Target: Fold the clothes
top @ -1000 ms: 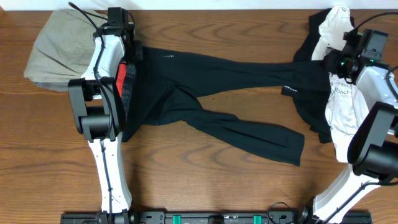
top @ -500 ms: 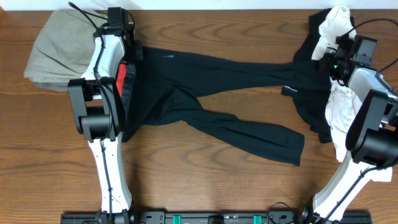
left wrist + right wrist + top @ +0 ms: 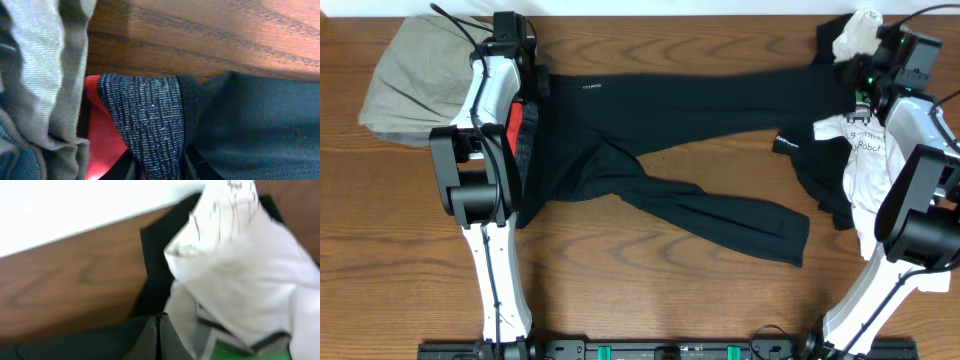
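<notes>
Black pants (image 3: pixel 660 130) spread across table (image 3: pixel 700 300) ctr, waistband (image 3: pixel 142 125) at L end; upper leg runs straight to far-R corner, lower leg angles toward front. L gripper (image 3: pixel 533 85): jaws narrow, pinching waistband beside khaki trousers (image 3: pixel 415 80). R gripper (image 3: pixel 159 330): jaws pressed together on upper leg's end, white garment (image 3: pixel 865 170) just beside.

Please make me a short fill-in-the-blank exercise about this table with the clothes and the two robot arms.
1. The long black stretchy athletic pants lie spread on a table of brown ___.
2. Their grey-and-red waistband lies on the robot's ___ side.
3. The crumpled white printed garment lies on its ___ side.
4. The right gripper is ___ on one pant leg's end.
Missing words: wood; left; right; shut.
</notes>
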Motion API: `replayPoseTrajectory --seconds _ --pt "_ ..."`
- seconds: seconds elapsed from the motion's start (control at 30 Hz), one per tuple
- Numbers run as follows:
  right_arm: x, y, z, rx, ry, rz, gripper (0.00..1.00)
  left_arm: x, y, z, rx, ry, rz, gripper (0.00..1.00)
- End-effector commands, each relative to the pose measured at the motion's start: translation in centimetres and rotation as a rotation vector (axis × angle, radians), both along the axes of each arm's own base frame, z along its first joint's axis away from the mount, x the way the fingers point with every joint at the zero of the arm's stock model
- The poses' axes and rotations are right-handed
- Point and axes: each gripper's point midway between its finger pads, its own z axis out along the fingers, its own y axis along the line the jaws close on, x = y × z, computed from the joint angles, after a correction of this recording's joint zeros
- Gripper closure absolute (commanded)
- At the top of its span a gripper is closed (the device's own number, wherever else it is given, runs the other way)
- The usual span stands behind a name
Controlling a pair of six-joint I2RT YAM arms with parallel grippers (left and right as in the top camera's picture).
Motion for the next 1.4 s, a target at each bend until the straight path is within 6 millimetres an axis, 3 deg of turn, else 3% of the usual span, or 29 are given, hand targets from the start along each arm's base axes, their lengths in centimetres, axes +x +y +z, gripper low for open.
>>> replayPoseTrajectory --seconds 0.0,0.1,0.17,0.2,0.33,0.5,0.57,0.6,0.7,0.77,0.93,1.1,1.2,1.37 --pt "0.8 0.5 0.4 0.005 -0.017 -0.03 0.89 -1.6 0.3 -2.3 -0.007 0.072 0.023 0.75" --pt "0.8 0.5 0.3 0.007 -0.011 -0.031 0.25 -1.5 0.3 -2.2 -0.007 0.069 0.023 0.75" --pt "0.3 0.1 -0.1 0.014 0.013 -0.04 0.05 -1.5 0.3 -2.3 -0.007 0.07 0.023 0.75" --pt "-0.1 -0.3 -0.2 0.02 0.031 -0.047 0.01 -1.5 0.3 -2.3 -0.007 0.07 0.023 0.75" --pt "-2.3 -1.9 -0.5 0.06 0.133 -0.077 0.01 -1.5 0.3 -2.3 -0.007 0.071 0.023 0.75" --pt "-7.8 0.0 -0.4 0.168 0.341 0.03 0.01 -1.6 0.3 -2.3 -0.007 0.072 0.022 0.75" --pt "-10.3 1.0 -1.2 0.186 0.443 0.06 0.11 -1.6 0.3 -2.3 -0.007 0.074 0.022 0.75" --pt "-11.1 1.5 -1.6 0.192 0.48 0.074 0.22 -1.6 0.3 -2.3 -0.007 0.074 0.022 0.75" --pt "-13.2 3.2 -3.1 0.201 0.572 0.126 0.78 -1.6 0.3 -2.3 -0.007 0.074 0.022 0.75" --pt "-14.0 4.3 -4.3 0.206 0.604 0.146 0.96 -1.7 0.3 -2.3 -0.007 0.079 0.022 0.75" --pt "-15.3 6.3 -7.8 0.214 0.634 0.161 0.99 -1.9 0.3 -2.4 -0.005 0.085 0.023 0.75" --pt "-16.3 6.7 -10.4 0.226 0.629 0.141 0.99 -1.9 0.3 -2.4 -0.005 0.085 0.023 0.74" --pt "-16.8 5.8 -11.7 0.189 0.639 0.082 0.99 -1.9 0.3 -2.4 -0.005 0.085 0.023 0.75" --pt "-17.8 2.2 -12.7 0.069 0.689 -0.072 0.99 -1.9 0.3 -2.4 -0.005 0.086 0.023 0.74"
